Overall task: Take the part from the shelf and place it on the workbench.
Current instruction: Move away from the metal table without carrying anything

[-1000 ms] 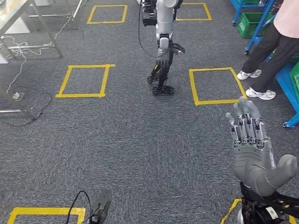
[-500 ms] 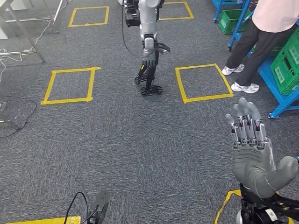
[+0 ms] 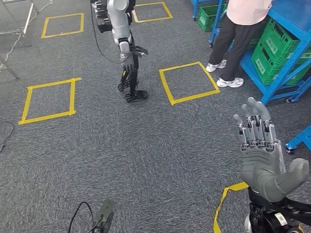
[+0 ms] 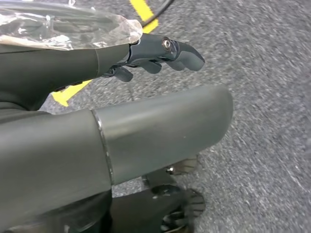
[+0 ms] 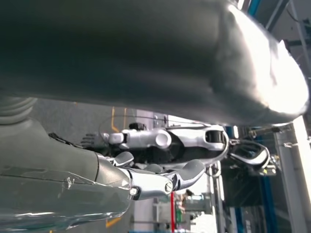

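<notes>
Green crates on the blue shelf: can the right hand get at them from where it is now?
Probably not yet. The right hand is open and raised, while the green crates sit well ahead across open carpet.

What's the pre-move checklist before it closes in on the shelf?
1. Right hand free, fingers apart, holding nothing: ok.
2. Left hand free: ok, fingers extended with nothing in them.
3. Path to blue shelf: not ok, a person stands right at it.
4. Other robot apart from the path: ok, it stands off to the left.
5. Part located: cannot tell; green crates show, no part.
</notes>
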You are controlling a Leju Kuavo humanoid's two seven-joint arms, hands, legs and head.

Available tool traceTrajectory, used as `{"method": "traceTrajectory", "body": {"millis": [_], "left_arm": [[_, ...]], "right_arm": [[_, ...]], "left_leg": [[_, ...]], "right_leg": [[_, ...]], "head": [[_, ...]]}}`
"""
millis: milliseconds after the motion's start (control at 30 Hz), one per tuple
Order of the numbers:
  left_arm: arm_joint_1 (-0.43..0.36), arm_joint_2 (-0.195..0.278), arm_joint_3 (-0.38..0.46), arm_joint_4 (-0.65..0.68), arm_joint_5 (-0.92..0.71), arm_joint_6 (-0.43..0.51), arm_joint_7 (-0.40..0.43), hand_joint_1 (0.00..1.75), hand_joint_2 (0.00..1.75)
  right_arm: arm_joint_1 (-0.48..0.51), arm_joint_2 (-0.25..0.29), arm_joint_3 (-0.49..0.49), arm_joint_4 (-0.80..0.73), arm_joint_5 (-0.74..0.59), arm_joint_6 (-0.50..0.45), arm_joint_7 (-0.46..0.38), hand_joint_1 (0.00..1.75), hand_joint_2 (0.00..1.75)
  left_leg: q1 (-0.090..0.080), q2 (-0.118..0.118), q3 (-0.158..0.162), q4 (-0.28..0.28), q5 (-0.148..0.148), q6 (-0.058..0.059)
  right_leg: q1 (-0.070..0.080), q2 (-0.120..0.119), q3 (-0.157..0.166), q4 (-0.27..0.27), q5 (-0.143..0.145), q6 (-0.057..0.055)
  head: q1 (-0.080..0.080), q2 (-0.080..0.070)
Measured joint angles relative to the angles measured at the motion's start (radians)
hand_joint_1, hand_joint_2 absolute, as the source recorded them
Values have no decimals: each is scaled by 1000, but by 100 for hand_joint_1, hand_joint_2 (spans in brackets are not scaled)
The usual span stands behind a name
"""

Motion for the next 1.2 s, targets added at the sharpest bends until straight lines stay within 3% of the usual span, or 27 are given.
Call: {"method": "traceTrajectory", "body": {"millis": [33,100,167,200,267,300,333,367,400,467,533,600,667,733,800,833,867,900,967,1033,1067,1133,1200], "left_arm": [[0,1,0,0,0,1,0,0,0],[0,0,0,0,0,2,0,0,0],[-1,-1,0,0,0,3,0,0,0],[-2,-2,0,0,-1,4,0,0,0],[0,-1,0,0,-2,5,0,0,0],[0,-1,0,0,-3,5,0,0,0],[0,-1,0,0,-4,5,0,0,0],[0,-1,0,0,-5,5,1,0,0],[-1,-1,0,0,-5,5,1,0,0],[-5,-1,0,0,-6,5,2,0,0],[-7,1,0,0,-6,5,2,0,0],[-8,1,0,0,-6,5,2,0,0],[-10,1,0,0,-6,5,2,0,0],[-10,2,0,0,-7,5,3,0,0],[-7,1,0,0,-8,4,4,0,0],[-5,1,0,0,-8,3,5,0,0],[-3,1,0,0,-8,2,5,0,0],[-2,1,0,0,-8,2,5,0,0],[-2,1,0,0,-8,2,4,0,0],[-2,2,0,0,-10,1,2,0,0],[-2,1,0,0,-10,0,2,0,0],[-3,-2,0,0,-13,-3,1,0,0],[-4,-4,0,0,-14,-4,1,0,0]], "right_arm": [[-2,1,0,0,0,1,0,0,0],[-4,3,2,1,0,2,2,0,0],[-5,3,2,1,0,2,3,0,0],[-7,3,2,2,0,2,3,0,0],[-9,3,3,4,-1,2,5,0,0],[-9,3,4,5,-2,2,7,0,0],[-8,3,5,7,-2,2,8,0,0],[-8,2,6,8,-3,2,10,0,0],[-8,2,7,8,-4,2,11,0,0],[-10,2,8,9,-5,2,12,0,0],[-13,3,10,9,-6,2,14,0,0],[-13,2,11,9,-6,2,16,0,0],[-13,2,11,9,-7,2,17,0,0],[-12,3,11,8,-8,2,17,0,0],[-9,3,12,9,-9,2,17,0,0],[-7,3,12,10,-10,2,17,0,0],[-4,3,12,11,-10,1,17,0,0],[-2,3,12,12,-10,1,16,0,0],[0,3,12,12,-9,0,15,0,0],[1,3,12,11,-6,-5,16,0,0],[3,3,12,11,-5,-7,17,0,0],[10,2,11,9,-2,-10,19,0,0],[15,2,9,5,-1,-11,20,0,0]], "left_leg": [[-2,-9,12,-27,6,2],[-3,3,15,-37,7,7],[1,20,19,-48,12,16],[3,30,21,-54,15,21],[0,50,23,-57,15,27],[0,61,23,-57,14,28],[0,71,23,-57,13,28],[1,80,24,-56,12,27],[2,88,26,-55,10,24],[2,103,31,-50,3,15],[-4,115,32,-42,-3,4],[-5,131,33,-40,-5,-4],[0,119,30,-24,-20,-14],[4,79,-9,65,-72,-22],[4,57,-83,212,-134,-23],[4,54,-110,263,-147,-23],[4,52,-121,276,-139,-21],[4,50,-110,247,-113,-18],[4,28,-46,102,-40,-9],[3,5,5,-11,0,-2],[1,0,13,-30,2,0],[1,15,15,-36,6,8],[3,30,17,-45,11,20]], "right_leg": [[0,8,-2,0,0,4],[-1,24,-5,-3,3,16],[0,4,-13,14,-10,26],[0,-19,-30,51,-34,30],[-4,-62,-89,184,-105,37],[-7,-69,-121,253,-133,41],[-10,-72,-139,293,-142,44],[-13,-74,-137,292,-130,47],[-16,-80,-116,252,-102,49],[-17,-115,-41,106,-37,50],[-13,-140,2,16,-11,43],[-9,-127,0,7,-11,30],[-10,-108,0,3,-7,18],[-13,-92,1,-1,-3,7],[-12,-75,-2,-1,-1,2],[-11,-64,-2,-1,-1,1],[-10,-52,-2,-1,-1,0],[-10,-41,-1,0,0,0],[-9,-19,0,0,0,2],[-7,-1,-2,1,0,8],[-7,7,-4,1,1,13],[-9,15,-7,-1,2,25],[-8,-14,-23,34,-24,36]], "head": [[0,0],[1,0],[3,0],[6,0],[11,0],[11,0],[11,0],[11,0],[11,0],[13,0],[12,0],[9,0],[6,0],[1,0],[-4,0],[-5,0],[-6,0],[-6,0],[-8,0],[-9,0],[-9,0],[-6,0],[-1,0]]}}
